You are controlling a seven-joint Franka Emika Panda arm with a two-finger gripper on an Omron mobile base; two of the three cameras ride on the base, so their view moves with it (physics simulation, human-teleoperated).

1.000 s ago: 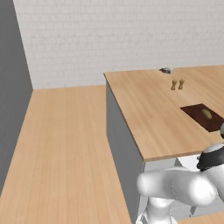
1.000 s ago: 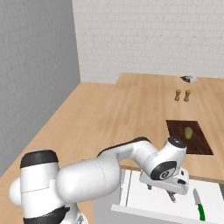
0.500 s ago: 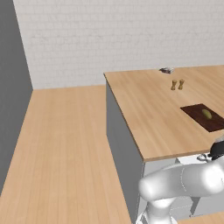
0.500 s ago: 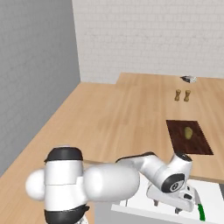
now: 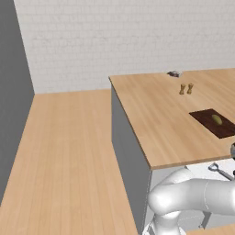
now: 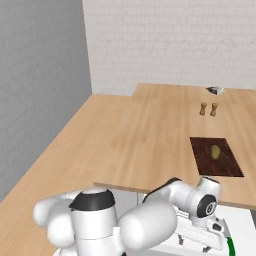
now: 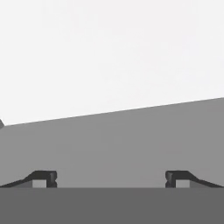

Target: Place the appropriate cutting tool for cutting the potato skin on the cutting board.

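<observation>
End effector [image 7: 111, 179] released, low in the drawer below the worktop [image 5: 156, 119].
We judge the cutting tool [image 5: 219, 171] just beside it, handle toward 4 o'clock; cutting board [image 6: 216, 156] lies above at 12 o'clock.

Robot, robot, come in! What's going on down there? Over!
Gripper open, empty, low in the drawer. Peeler in the drawer, not picked up. Potato waiting on the cutting board. Nothing blocking.

Two small tan shakers [image 5: 186, 88] side by side on light wood worktop [image 5: 156, 114]; small grey lump [image 5: 174, 73] at far edge.
</observation>
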